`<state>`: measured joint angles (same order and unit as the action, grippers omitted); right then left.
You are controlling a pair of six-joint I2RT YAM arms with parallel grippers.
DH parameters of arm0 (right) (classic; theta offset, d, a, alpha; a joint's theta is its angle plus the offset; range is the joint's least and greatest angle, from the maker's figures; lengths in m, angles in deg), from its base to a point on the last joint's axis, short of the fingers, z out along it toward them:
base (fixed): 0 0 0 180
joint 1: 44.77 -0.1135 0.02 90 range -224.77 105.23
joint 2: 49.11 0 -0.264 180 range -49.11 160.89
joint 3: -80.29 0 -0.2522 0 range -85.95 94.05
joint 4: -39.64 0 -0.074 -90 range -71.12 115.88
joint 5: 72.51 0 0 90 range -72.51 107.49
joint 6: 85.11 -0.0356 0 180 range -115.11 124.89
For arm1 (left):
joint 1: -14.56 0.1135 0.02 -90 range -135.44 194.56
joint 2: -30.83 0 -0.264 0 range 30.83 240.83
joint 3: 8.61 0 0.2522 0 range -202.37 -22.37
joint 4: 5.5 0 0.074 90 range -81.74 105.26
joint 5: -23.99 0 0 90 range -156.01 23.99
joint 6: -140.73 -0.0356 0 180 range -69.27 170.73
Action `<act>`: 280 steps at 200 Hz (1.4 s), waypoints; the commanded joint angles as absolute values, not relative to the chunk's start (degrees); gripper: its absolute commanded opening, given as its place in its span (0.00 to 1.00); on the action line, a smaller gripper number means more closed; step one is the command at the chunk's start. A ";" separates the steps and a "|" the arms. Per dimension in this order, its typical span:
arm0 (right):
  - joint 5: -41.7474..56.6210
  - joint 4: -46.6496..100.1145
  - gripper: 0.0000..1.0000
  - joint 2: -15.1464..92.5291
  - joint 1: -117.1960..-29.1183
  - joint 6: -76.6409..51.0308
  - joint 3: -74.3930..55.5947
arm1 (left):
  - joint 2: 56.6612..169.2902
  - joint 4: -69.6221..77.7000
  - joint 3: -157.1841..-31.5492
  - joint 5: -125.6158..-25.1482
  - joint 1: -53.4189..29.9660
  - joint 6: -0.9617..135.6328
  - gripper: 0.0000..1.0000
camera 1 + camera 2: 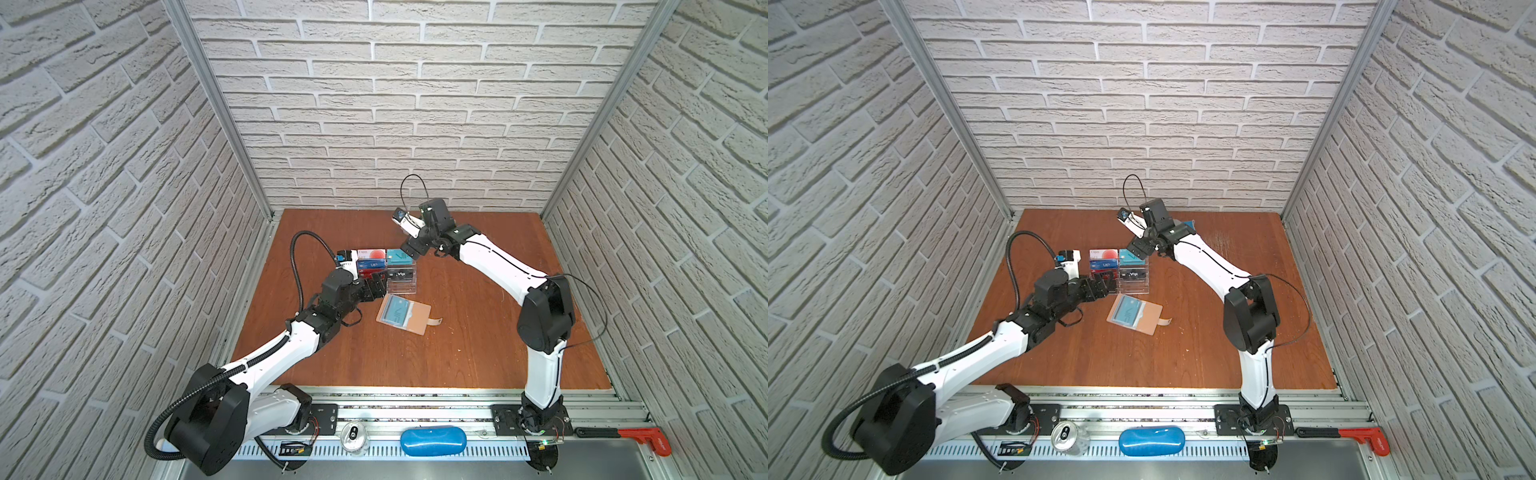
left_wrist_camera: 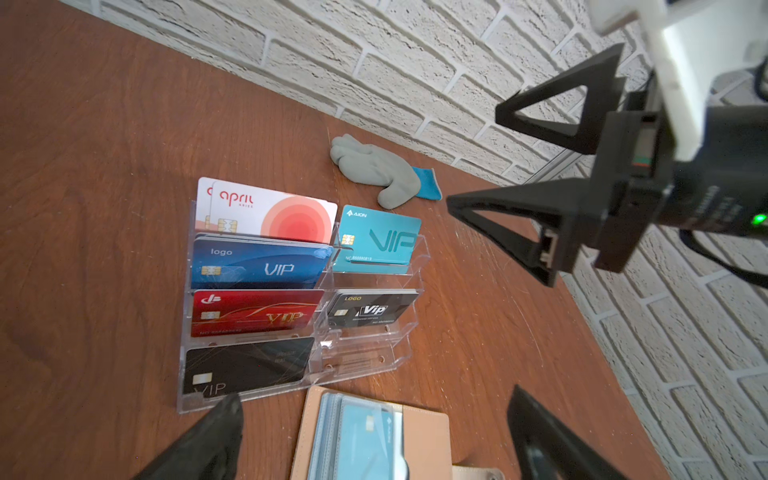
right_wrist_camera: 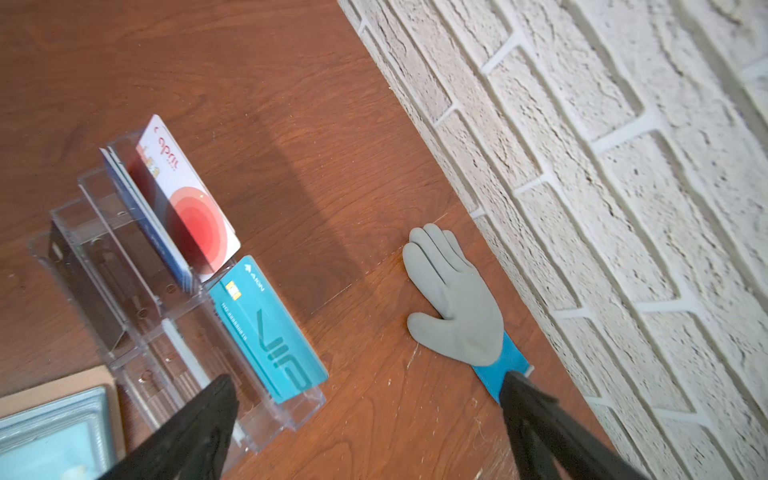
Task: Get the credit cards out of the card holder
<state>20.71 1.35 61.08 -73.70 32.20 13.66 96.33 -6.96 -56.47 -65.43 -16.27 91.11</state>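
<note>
One tan card holder lies open on the counter just beside the spread, empty left claw, with one teal card in its grey-blue sleeve. Beyond that claw, one clear stand displays credit cards in six pockets. The right claw, released, hangs over the stand's far corner. Only the wrist views show the one grey glove whole.

This is a robotics lab test cell, not a lived-in room: thin white brick-pattern panels slot into bare aluminium frame posts around a brown wood tabletop, and the left arm and right arm are bolted to a slotted metal rail where a red clamp and a drink can lie.
</note>
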 commanded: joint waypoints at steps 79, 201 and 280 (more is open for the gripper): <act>29.60 14.45 1.00 24.78 -65.66 12.58 -23.68 | 85.58 3.87 -57.97 -44.73 -9.73 75.14 0.98; 54.41 36.61 1.00 5.35 -63.78 4.11 -63.72 | 98.01 -28.61 -40.55 -34.11 12.14 65.76 0.98; 57.59 57.61 1.00 22.38 -62.88 8.07 -64.30 | 116.43 -46.78 -41.84 -36.71 14.37 59.68 0.98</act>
<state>56.06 47.92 17.30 -63.32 6.26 -66.25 112.15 -29.43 -44.06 -35.77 13.00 62.59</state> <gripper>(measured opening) 0.997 0.982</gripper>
